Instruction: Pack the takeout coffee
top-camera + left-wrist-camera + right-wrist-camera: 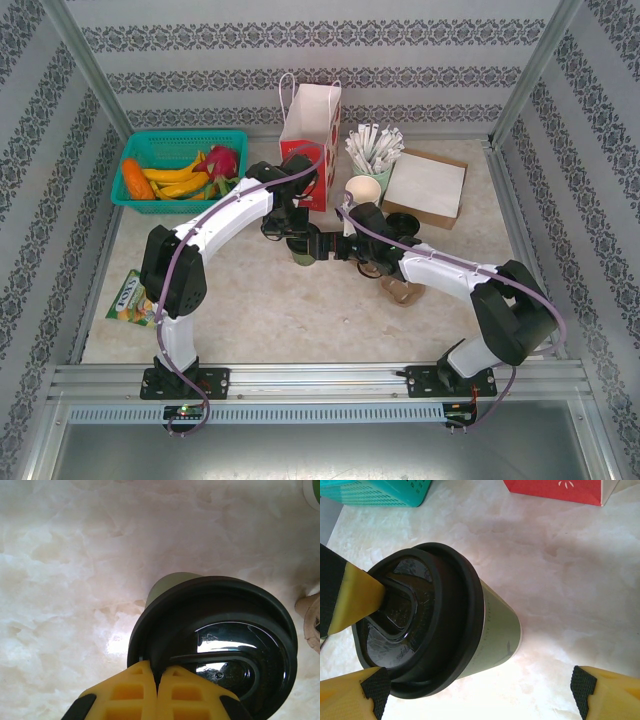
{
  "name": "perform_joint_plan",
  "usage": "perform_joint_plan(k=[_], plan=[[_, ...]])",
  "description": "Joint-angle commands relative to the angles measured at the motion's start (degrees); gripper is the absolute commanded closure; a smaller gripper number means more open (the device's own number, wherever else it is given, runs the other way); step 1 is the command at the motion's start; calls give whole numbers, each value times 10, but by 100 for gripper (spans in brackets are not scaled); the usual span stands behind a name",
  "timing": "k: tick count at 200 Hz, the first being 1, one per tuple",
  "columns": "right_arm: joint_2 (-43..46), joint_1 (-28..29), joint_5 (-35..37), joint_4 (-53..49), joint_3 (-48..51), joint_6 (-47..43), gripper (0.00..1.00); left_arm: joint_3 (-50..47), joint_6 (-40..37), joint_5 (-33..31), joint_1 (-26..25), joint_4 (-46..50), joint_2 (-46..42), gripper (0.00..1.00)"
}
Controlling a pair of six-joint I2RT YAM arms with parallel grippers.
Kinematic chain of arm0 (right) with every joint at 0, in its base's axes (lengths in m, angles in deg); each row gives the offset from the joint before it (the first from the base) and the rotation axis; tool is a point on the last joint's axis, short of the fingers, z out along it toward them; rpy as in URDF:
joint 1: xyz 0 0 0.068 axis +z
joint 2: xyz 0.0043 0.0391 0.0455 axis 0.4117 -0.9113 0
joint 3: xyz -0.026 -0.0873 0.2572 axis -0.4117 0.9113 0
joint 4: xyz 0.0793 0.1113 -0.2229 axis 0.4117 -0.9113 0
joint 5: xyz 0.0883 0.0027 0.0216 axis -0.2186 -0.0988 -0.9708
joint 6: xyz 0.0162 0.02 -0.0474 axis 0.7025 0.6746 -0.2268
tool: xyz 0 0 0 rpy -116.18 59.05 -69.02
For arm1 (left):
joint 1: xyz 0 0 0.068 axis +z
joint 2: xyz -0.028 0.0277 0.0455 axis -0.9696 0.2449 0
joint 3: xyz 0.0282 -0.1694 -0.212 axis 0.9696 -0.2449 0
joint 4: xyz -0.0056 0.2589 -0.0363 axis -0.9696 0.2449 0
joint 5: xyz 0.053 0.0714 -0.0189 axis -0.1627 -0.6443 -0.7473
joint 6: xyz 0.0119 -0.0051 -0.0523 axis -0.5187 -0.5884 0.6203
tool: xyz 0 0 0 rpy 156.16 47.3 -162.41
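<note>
The coffee cup [445, 625] is found mid-bench [300, 310], just before the paper bag [310, 120]. Its lid rim is pinched by the closed left end effector [157, 672], while the right end effector [476, 680] is spread wide around it. The grasp seems to be in hand. Next, the cup must be kept upright and raised above the bag's mouth.

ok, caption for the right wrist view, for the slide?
Right end effector open astride the green paper cup with round black plastic lid; left end effector pinches the lid's rim.

Bare table [560, 570] around takeout coffee [497, 630]
</note>
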Motion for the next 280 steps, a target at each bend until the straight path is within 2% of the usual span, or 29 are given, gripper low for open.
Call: perform_joint_plan(k=[1,57,80,106,139,215,261,280], plan=[[-18,-4,33,-38,6,-18,5,-18,3,24,-5,8,37,100],[-38,-3,35,-88,22,-42,6,-86,-2,36,-1,-13,55,100],[-31,-3,22,-90,0,-41,6,-73,-3,20,-1,-2,52,100],[-11,2,-37,-50,-22,-46,6,-34,-3,7,3,16,38,100],[-4,17,-51,-27,-32,-88,5,-22,0,12,3,20,32,100],[-72,18,31,-21,-29,-97,5,-54,11,57,3,-13,31,100],[-69,19,36,-29,-1,-92,6,-63,8,47,-1,-7,32,100],[-51,10,14,-25,-7,-76,6,-56,5,49,-1,-4,38,100]])
